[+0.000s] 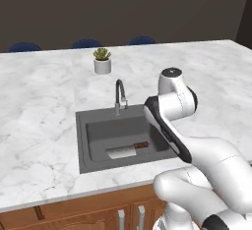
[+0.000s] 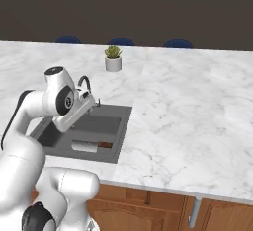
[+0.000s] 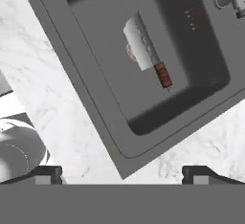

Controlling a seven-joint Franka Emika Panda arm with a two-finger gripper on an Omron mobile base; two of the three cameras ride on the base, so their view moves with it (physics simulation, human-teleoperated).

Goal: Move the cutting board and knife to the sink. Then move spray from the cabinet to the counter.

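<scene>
The knife (image 3: 146, 50) lies flat in the sink (image 1: 83, 140); the end effector (image 3: 122, 175) hangs above it, spread wide and empty. Board and spray apparently remain.

faucet (image 1: 119, 95) behind sink (image 1: 83, 143), knife (image 1: 127, 150) on basin floor

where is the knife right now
The knife lies flat on the floor of the sink, near its middle, handle toward the right in the left base view, in front of the faucet.

Dark wall (image 1: 123, 8) behind blue chairs (image 1: 86, 43)
</scene>
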